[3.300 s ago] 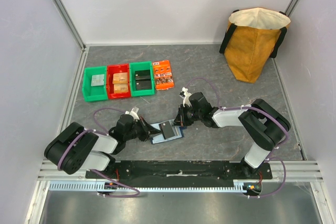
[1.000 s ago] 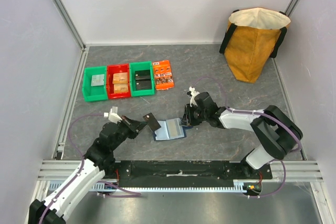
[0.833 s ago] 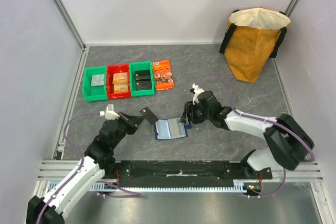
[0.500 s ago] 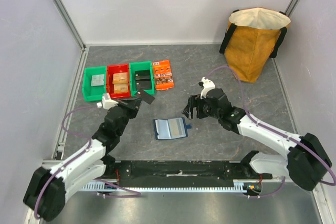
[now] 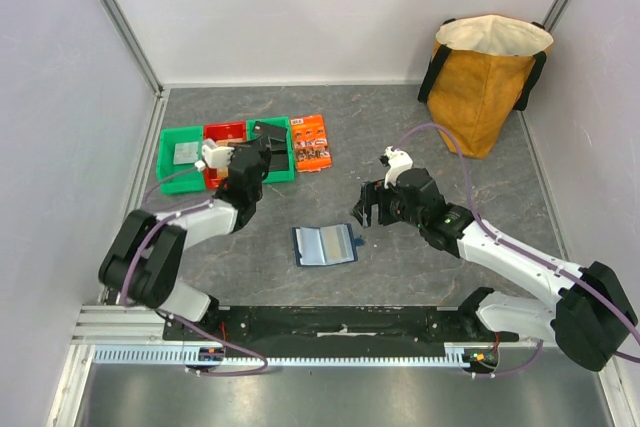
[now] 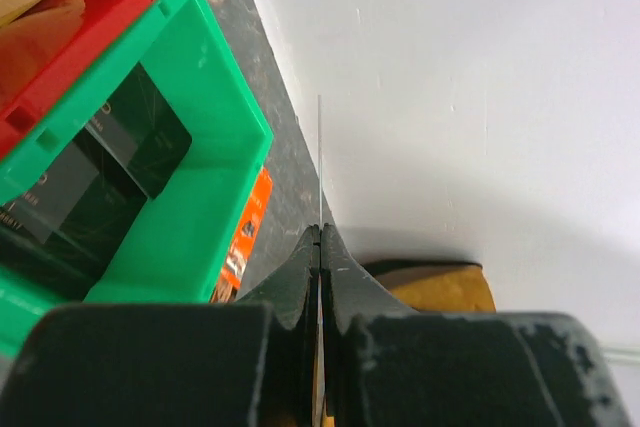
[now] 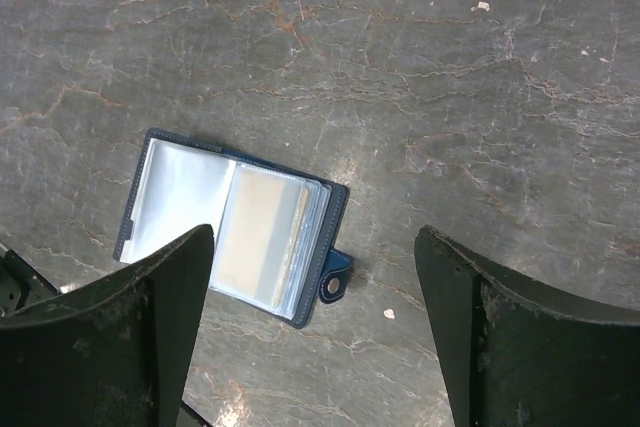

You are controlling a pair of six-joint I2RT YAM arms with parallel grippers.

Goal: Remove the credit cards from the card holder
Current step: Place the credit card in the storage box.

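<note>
The card holder (image 5: 325,244), a navy wallet, lies open and flat on the table in front of both arms. In the right wrist view the card holder (image 7: 180,197) shows a tan-gold credit card (image 7: 258,237) inside a clear sleeve. My right gripper (image 5: 368,205) hangs open above and to the right of it, its jaws wide apart with nothing between them (image 7: 315,237). My left gripper (image 5: 258,147) is shut on a dark credit card (image 5: 270,134) over the right green bin (image 5: 284,163). From the left wrist that card (image 6: 320,162) shows edge-on as a thin line rising from the shut gripper (image 6: 320,237).
A red bin (image 5: 226,131) and a second green bin (image 5: 176,137) stand left of the first; dark cards (image 6: 120,172) lie inside the green bin (image 6: 215,147). An orange printed packet (image 5: 311,142) lies beside them. A yellow bag (image 5: 487,82) stands back right.
The left arm has carried the dark card from beside the card holder up and back to the green bin. The right gripper has opened and drawn away from the card holder.
</note>
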